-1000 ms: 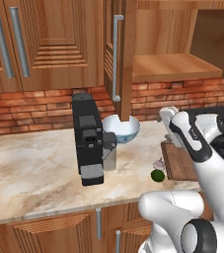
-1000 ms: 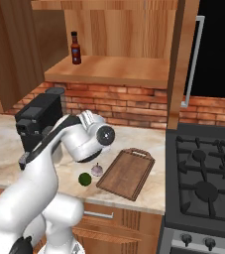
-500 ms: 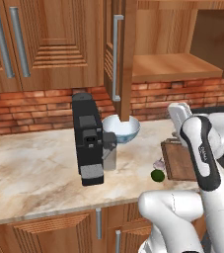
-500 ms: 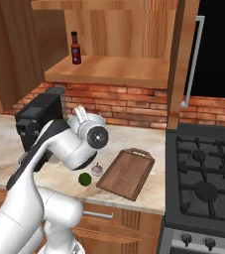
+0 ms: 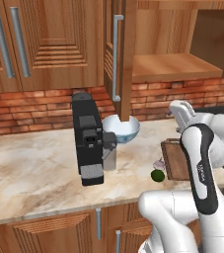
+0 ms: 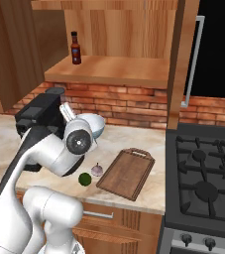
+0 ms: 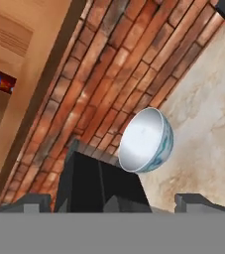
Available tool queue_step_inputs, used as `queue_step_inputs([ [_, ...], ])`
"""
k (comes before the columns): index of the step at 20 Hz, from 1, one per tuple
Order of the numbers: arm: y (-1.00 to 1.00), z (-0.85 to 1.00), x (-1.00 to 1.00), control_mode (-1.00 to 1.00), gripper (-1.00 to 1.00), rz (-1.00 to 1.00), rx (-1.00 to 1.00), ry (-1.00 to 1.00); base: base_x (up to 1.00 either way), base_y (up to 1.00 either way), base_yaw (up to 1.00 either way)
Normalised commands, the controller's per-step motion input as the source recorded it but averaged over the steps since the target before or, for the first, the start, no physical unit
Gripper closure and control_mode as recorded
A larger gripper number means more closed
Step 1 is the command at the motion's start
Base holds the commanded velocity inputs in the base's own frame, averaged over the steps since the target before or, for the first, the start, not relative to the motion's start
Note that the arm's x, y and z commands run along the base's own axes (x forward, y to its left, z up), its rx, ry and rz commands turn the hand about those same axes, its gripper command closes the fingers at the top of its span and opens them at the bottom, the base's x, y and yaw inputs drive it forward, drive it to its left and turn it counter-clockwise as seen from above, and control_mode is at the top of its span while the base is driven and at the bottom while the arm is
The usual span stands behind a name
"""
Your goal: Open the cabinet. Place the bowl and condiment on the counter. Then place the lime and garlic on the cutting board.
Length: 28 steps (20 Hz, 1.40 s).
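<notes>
The white-and-blue bowl (image 5: 119, 129) stands on the counter beside the black coffee machine (image 5: 89, 138); the hand view looks into the bowl (image 7: 144, 140). The red-capped condiment bottle (image 6: 75, 48) stands on the open cabinet's shelf and appears as the bottle (image 7: 0, 81) at the left of the hand view. The lime (image 6: 85, 179) and garlic (image 6: 97, 170) lie on the counter just left of the wooden cutting board (image 6: 128, 172). My gripper (image 7: 114, 203) is open and holds nothing; it hangs above the counter, apart from the bowl and pointed at it and the brick wall.
The open cabinet door (image 5: 128, 59) stands edge-on above the bowl. A gas stove (image 6: 205, 173) lies right of the cutting board. My own arm (image 5: 200, 158) covers part of the board in the left base view. Marble counter (image 5: 29, 163) stretches left of the coffee machine.
My arm has folded back and swung, with the forearm standing more upright. The bowl, lime, garlic and bottle have stayed where they were.
</notes>
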Motion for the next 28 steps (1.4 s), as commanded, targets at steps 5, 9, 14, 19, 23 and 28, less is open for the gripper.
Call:
queue_step_inputs([
  [5, -0.01, 0.22, -0.37, -1.00, -1.00, 0.01, -0.16, -0.18, 0.00, 0.00, 0.00],
  [9, -0.03, 0.30, -0.41, -1.00, -1.00, 0.01, -0.14, -0.15, 0.00, 0.00, 0.00],
  [14, 0.00, 0.36, -0.36, -1.00, -1.00, 0.01, -0.13, -0.13, 0.00, 0.00, 0.00],
  [19, 0.02, 0.35, -0.26, -1.00, -1.00, 0.00, -0.14, -0.13, 0.00, 0.00, 0.00],
  [23, 0.04, 0.31, -0.08, -1.00, -1.00, 0.00, -0.13, -0.16, 0.00, 0.00, 0.00],
  [28, 0.04, 0.26, 0.03, -1.00, -1.00, 0.01, -0.10, -0.17, 0.00, 0.00, 0.00],
])
